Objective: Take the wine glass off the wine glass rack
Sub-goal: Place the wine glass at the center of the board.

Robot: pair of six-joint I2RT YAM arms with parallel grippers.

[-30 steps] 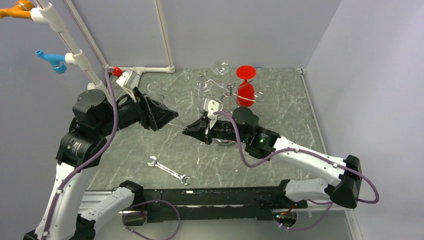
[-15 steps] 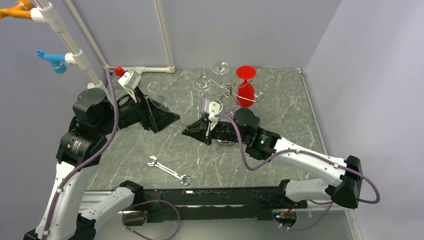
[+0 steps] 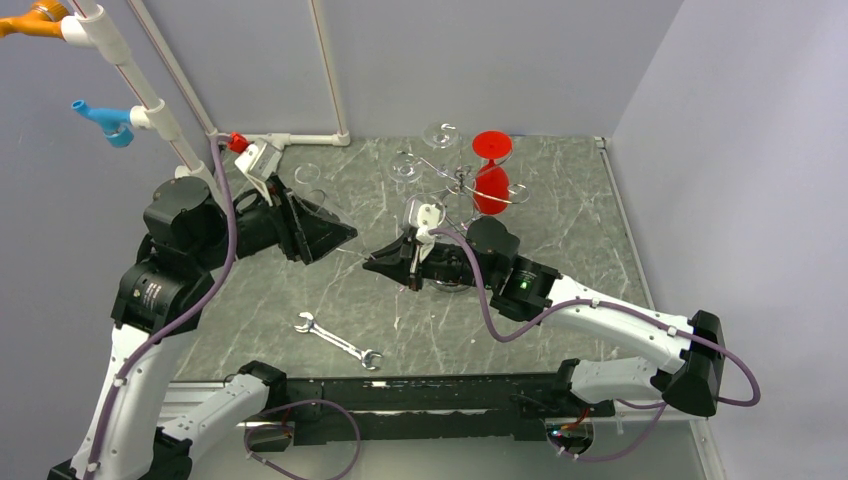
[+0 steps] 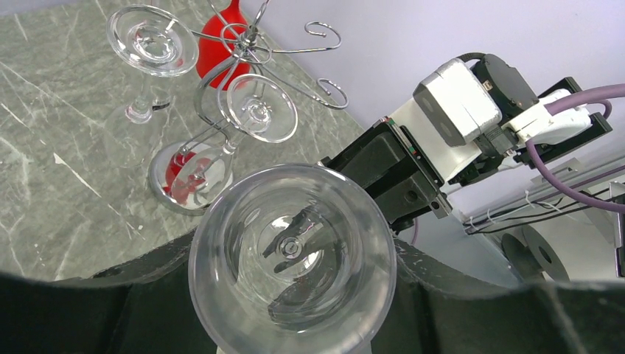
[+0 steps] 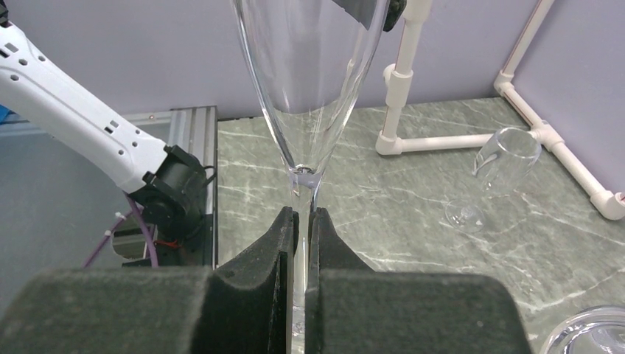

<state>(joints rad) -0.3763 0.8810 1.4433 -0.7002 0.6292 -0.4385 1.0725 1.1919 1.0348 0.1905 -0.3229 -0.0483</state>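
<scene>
A clear wine glass (image 5: 309,88) is held off the rack between my two arms. My right gripper (image 5: 304,217) is shut on its thin stem. My left gripper (image 4: 295,295) has a pad on each side of the bowl (image 4: 292,258) near the rim, and both pads look pressed on it. Seen from above, the left gripper (image 3: 340,235) and the right gripper (image 3: 378,263) face each other mid-table. The wine glass rack (image 4: 250,51) stands behind them with two clear glasses (image 4: 151,44) and a red glass (image 3: 490,185) hanging on it.
A clear glass (image 5: 501,158) stands upright near the white pipe frame (image 5: 442,140) at the back left. A silver wrench (image 3: 338,340) lies near the front edge. The rack's shiny base (image 4: 166,184) sits just beyond my right arm.
The right gripper has shifted slightly left with the glass. The left gripper has stayed at the bowl with only a small shift.
</scene>
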